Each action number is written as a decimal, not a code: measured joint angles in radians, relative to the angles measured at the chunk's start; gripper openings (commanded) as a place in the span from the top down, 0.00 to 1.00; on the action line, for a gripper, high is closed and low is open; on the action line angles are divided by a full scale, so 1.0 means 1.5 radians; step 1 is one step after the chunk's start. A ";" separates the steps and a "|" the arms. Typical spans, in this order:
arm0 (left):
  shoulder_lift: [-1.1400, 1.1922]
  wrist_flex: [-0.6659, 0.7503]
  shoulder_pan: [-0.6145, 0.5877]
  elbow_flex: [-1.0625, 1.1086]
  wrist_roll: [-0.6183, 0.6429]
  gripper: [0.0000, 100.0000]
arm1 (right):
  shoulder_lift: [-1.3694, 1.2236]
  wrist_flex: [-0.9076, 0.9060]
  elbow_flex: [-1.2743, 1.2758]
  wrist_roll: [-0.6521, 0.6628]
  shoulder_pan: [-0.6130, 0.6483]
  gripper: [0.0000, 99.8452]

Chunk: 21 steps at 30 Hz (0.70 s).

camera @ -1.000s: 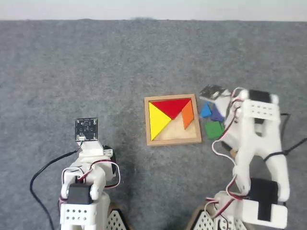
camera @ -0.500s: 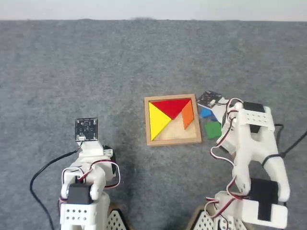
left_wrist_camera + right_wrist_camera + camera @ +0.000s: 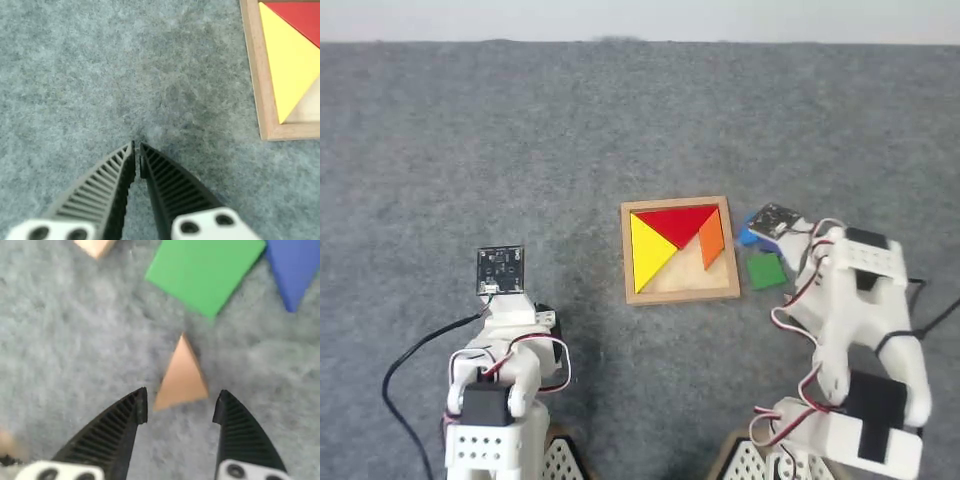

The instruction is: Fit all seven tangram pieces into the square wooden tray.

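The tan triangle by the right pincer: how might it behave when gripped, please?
Probably stiff and light: the tan triangle looks like thin wood. Flat on the fuzzy mat, it shouldn't roll, but its slanted edges might slip from the right pincer.

One square wooden tray [image 3: 680, 297] holds three pieces: red triangle [image 3: 675, 222], yellow triangle [image 3: 648, 252], orange piece [image 3: 712, 238]. More lie loose outside it, among them: green square [image 3: 765, 270], blue piece [image 3: 750, 237], tan triangle [image 3: 182, 377].

- There are no words, numbers, labels or signs that can be read here.
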<state>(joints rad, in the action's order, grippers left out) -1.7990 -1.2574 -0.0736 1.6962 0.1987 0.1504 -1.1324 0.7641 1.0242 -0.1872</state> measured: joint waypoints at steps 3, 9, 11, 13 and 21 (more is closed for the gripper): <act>0.000 0.000 0.000 0.000 0.000 0.99 | 0.000 0.048 0.035 -0.032 0.016 0.78; 0.000 0.000 0.000 0.000 0.000 0.99 | 0.000 0.065 0.039 -0.045 0.032 0.78; 0.000 0.000 0.000 0.000 0.000 0.99 | 0.000 0.065 0.039 -0.045 0.033 0.81; 0.000 0.000 0.000 0.000 0.000 0.99 | 0.000 0.065 0.039 -0.045 0.033 0.85; 0.000 0.000 0.000 0.000 0.000 0.99 | 0.000 0.068 0.039 -0.045 0.035 0.88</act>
<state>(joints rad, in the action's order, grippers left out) -1.7990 -1.2574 -0.0736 1.6962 0.1987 0.1504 -1.0311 0.8224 0.9567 -0.1350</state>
